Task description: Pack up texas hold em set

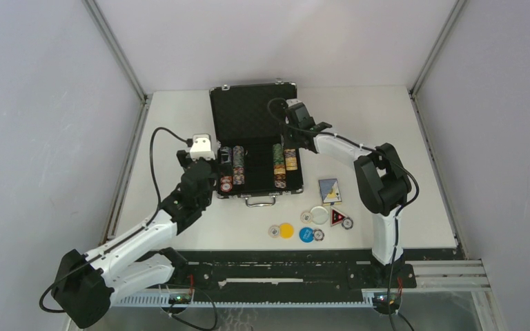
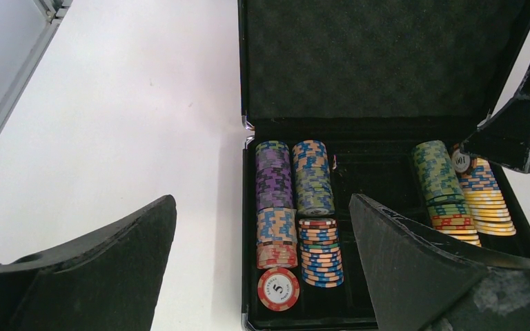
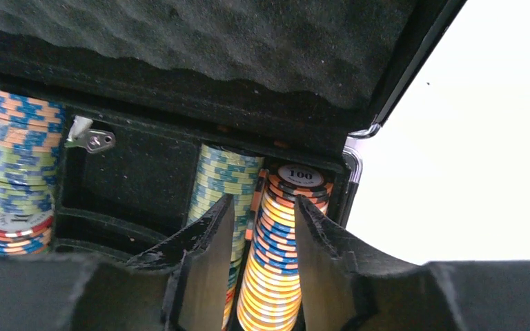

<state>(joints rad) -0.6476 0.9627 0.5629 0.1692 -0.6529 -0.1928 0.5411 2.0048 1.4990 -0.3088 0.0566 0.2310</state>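
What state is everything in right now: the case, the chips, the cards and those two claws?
briefcase: open, lid standing up.
left gripper: open, holding nothing.
right gripper: partly open at the rightmost chip row.
rightmost chip row: lying in the briefcase, not gripped.
other chip rows: lying in the briefcase.
card deck: on the table, not packed.
round buttons: loose on the table.

The desk (image 1: 373,110) is a white rectangular surface. Grey wall panels enclose it at the left (image 1: 41,138), rear (image 1: 269,34) and right (image 1: 497,138). Two aluminium frame struts, left (image 1: 114,48) and right (image 1: 433,48), rise from the desk's rear corners. A black mounting plate (image 1: 283,265) runs along the desk's near edge. A silver rail (image 1: 448,276) extends past its near right corner. A white slotted duct (image 1: 283,302) lies below the plate.
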